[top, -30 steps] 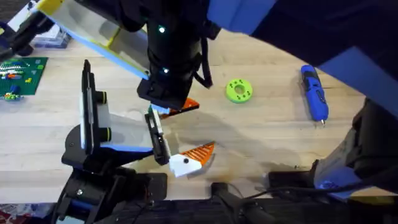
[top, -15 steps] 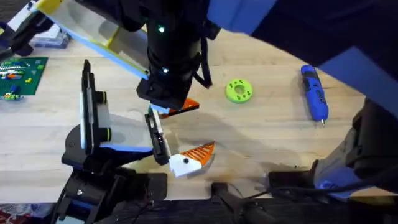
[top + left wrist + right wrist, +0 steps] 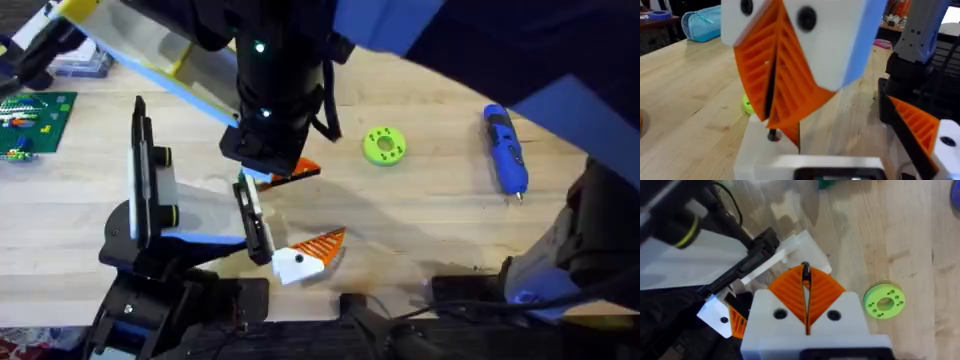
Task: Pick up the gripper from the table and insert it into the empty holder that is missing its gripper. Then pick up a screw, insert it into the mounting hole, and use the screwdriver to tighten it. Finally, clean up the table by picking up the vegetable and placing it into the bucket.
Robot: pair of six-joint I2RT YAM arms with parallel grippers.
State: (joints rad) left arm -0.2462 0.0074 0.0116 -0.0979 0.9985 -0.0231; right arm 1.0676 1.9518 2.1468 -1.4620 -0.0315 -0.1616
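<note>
Pale wood tabletop [image 3: 420,220] out front, clutter at the far left edge, and all the action is in the middle. The right pincer [image 3: 805,280] is pressed narrow, orange pads pinching a tiny dark piece I take for the screw [image 3: 805,270], held tip-down over the holder [image 3: 756,255], presumably to line it up with the mounting hole. The white-and-orange finger piece [image 3: 305,255] sits at the holder's near end, looking seated. The screwdriver [image 3: 505,150] lies well off to the right, beyond the lime-green disc [image 3: 383,145], waiting its turn. The hole itself is hidden under the pads, and the left pincer is wide open.
</note>
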